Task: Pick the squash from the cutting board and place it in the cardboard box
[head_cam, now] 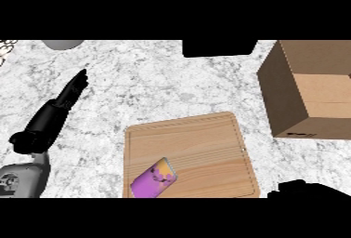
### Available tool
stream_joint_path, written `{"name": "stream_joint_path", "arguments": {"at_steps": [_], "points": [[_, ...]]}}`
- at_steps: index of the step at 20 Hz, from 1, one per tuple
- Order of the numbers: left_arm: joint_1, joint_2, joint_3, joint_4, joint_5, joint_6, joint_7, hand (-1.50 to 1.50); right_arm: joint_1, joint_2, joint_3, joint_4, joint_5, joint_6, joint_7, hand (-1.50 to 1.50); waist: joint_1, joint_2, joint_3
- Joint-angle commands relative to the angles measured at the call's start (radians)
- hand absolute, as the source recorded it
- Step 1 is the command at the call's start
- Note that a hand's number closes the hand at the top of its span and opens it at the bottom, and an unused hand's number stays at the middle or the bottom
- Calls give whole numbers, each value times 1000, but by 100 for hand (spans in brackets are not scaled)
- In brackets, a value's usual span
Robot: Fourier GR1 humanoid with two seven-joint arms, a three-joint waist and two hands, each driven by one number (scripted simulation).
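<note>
Beside the cutting board [198,148], cardboard box [308,90] stands open.

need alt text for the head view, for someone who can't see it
A wooden cutting board lies on a marble counter with a purple and yellow packet, the squash, on its lower left part. An open cardboard box stands at the upper right, the left hand stretches out with straight fingers at the left, and the right hand barely shows at the lower right.
</note>
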Motion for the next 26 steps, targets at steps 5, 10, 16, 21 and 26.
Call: {"name": "stream_joint_path", "arguments": {"at_steps": [5,10,16,21,26], "points": [[5,-1,-8,-28,1,-11,9,0,58,-13,-443,29,-495,71,131,150,27,6,-2],[7,1,-23,-49,13,-47,10,0,-83,-76,-632,205,-686,175,243,150,60,9,-3],[-55,-33,-43,22,-34,-21,-2,0,-306,-133,-631,597,-625,233,149,150,76,15,-2],[-36,-66,-71,40,-57,-8,-31,0,-426,-219,-526,786,-439,270,64,150,87,18,-2],[-95,-65,-62,28,-46,-14,9,0,-507,-257,-378,994,-305,353,-3,150,116,27,-1]]}}
